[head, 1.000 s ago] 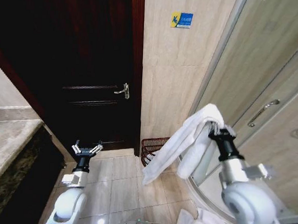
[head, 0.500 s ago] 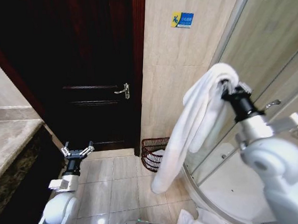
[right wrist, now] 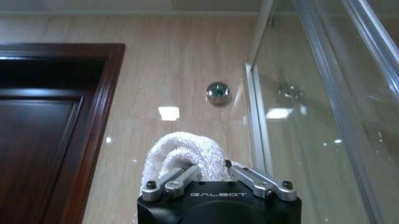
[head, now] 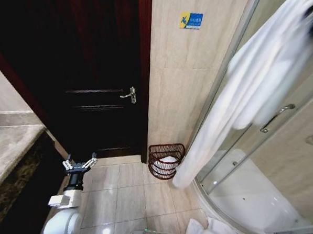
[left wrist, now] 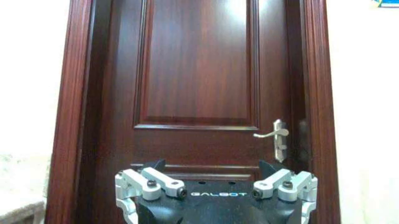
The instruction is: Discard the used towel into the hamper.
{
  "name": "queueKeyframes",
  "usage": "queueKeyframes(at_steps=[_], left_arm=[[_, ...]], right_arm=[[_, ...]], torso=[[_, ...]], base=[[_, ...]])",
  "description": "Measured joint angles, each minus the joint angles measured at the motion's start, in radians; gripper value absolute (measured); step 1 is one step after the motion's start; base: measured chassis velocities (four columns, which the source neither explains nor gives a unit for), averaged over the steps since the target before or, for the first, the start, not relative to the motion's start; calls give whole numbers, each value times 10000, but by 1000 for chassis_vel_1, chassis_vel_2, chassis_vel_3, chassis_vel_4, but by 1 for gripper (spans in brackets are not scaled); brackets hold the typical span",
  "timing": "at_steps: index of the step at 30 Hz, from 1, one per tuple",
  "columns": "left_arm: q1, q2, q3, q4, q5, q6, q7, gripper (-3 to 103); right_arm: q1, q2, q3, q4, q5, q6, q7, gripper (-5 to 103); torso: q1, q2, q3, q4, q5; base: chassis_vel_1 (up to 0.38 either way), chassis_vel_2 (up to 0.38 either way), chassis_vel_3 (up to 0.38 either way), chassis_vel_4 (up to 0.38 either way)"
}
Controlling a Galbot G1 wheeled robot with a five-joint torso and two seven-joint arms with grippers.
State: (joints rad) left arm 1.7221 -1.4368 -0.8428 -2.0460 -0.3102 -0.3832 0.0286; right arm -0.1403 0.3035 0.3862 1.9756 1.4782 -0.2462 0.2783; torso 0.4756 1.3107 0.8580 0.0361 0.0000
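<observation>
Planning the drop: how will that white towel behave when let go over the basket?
Likely floppy: the towel hangs long and limp from the right hand. Its low end, beside the basket, may drape over the rim. Probably light; that wire basket could tip.

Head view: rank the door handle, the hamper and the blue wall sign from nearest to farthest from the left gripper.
Measured from the left gripper, low on the robot's left:
1. Door handle, on the dark door up and to its right.
2. Hamper, on the floor against the tiled wall; close to the handle in rank.
3. Blue wall sign, high on the tiles.
</observation>
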Motion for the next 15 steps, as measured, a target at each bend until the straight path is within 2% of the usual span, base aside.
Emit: queueKeyframes(at_steps=[1, 2, 5, 6, 7, 9, 10, 13, 14, 15], left_arm=[[-30, 9, -65, 64, 0, -38, 35, 100], [-30, 9, -65, 64, 0, -38, 35, 100], [-126, 53, -266, 250, -12, -156, 73, 100], [-126, 53, -266, 250, -12, -156, 73, 100], [-135, 64, -320, 263, -52, -170, 92, 100], [-141, 75, -398, 266, -156, -180, 119, 100], [-141, 75, -398, 266, -156, -180, 119, 100], [-164, 98, -445, 233, -259, -180, 147, 100], [-164, 98, -445, 233, -259, -180, 147, 100], [-186, 98, -450, 212, -275, -178, 152, 100]], right_arm=[[617, 61, -558, -165, 57, -64, 7, 8], [617, 61, -558, -165, 57, -64, 7, 8], [3695, 968, -3203, -1000, 51, -239, 377, 8], [3695, 968, -3203, -1000, 51, -239, 377, 8], [4750, 1545, -4182, -1533, -55, -263, 592, 8], [6387, 2616, -5473, -2602, -317, -283, 868, 8], [6387, 2616, -5473, -2602, -317, -283, 868, 8], [8506, 4358, -6688, -4546, -865, -282, 1029, 8], [8506, 4358, -6688, -4546, -865, -282, 1029, 8], [9250, 5179, -6940, -5577, -1249, -282, 981, 8]], torso=[[0, 0, 0, 0, 2], [0, 0, 0, 0, 2], [1, 0, 1, 0, 2], [1, 0, 1, 0, 2], [0, 0, 1, 0, 0], [4, -2, 5, 6, 2], [4, -2, 5, 6, 2], [6, -2, 4, 12, -21], [6, -2, 4, 12, -21], [5, -1, 3, 10, -18]], base=[[0, 0, 0, 0], [0, 0, 0, 0], [0, 0, 0, 0], [0, 0, 0, 0], [0, 0, 0, 0], [0, 0, 0, 0], [0, 0, 0, 0], [0, 0, 0, 0], [0, 0, 0, 0], [0, 0, 0, 0]])
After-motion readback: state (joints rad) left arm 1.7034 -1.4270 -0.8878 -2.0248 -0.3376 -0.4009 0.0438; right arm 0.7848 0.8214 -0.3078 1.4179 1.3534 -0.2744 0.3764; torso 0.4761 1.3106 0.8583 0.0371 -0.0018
